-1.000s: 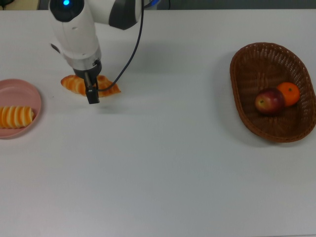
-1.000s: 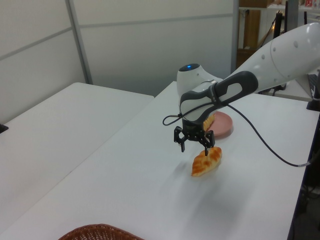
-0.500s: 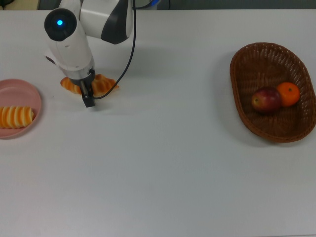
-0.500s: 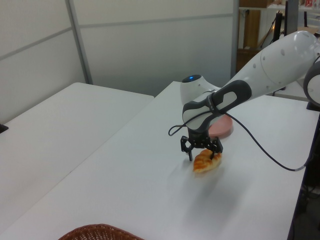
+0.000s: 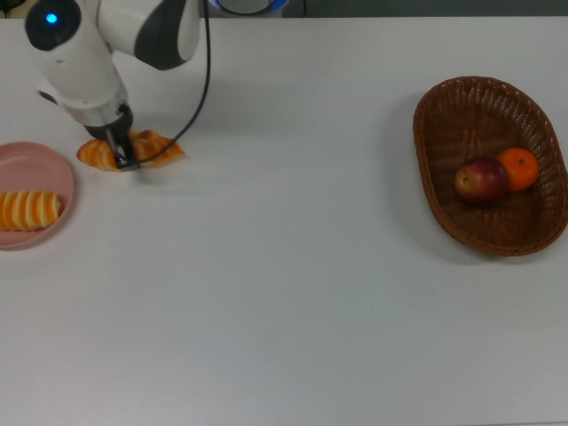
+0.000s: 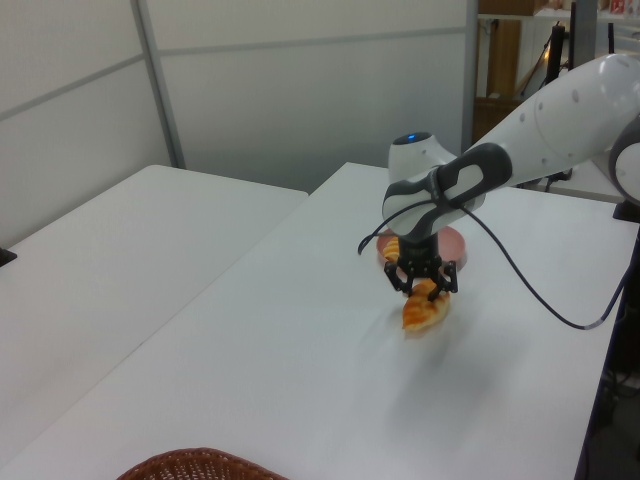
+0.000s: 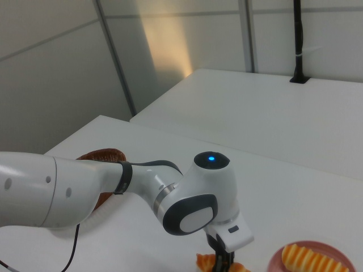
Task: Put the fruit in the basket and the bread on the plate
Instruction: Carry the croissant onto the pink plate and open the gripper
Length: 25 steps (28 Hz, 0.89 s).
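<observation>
Croissant [image 5: 133,149], clamped in the gripper [image 5: 124,160], has travelled toward the top view's left over the last second and now sits just beside the pink plate [image 5: 40,164], so only the final placement appears outstanding.

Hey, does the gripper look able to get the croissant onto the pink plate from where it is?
Probably yes. The gripper holds the croissant right beside the pink plate. The striped roll fills the plate's lower half in the top view, but the upper half is bare and nothing stands between.
</observation>
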Available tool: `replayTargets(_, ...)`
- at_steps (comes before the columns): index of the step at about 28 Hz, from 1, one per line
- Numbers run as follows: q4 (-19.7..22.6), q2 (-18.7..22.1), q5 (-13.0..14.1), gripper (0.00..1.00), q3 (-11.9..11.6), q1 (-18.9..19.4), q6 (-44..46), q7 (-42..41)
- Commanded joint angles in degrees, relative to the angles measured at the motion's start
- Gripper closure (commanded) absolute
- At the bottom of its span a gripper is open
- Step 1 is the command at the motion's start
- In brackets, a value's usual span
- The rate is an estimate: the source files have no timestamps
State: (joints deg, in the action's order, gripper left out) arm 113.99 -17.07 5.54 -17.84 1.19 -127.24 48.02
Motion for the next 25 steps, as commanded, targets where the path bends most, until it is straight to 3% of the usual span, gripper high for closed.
replayTargets(1, 0.2, 2.9, 1.8, 1.0, -2.0, 0.0, -1.0, -2.1)
replayTargets(9, -4.0, 4.4, 2.4, 1.0, -2.8, 1.0, 4.4, -2.0)
replayTargets(15, -7.9, 3.4, 5.5, 1.0, -5.2, 0.8, 4.4, -2.1)
replayTargets(20, -9.0, 3.4, 6.2, 1.0, -5.4, 0.4, 4.3, -2.0)
replayTargets(25, -12.8, 0.2, 8.3, 1.0, -7.4, -1.1, 4.1, -2.6)
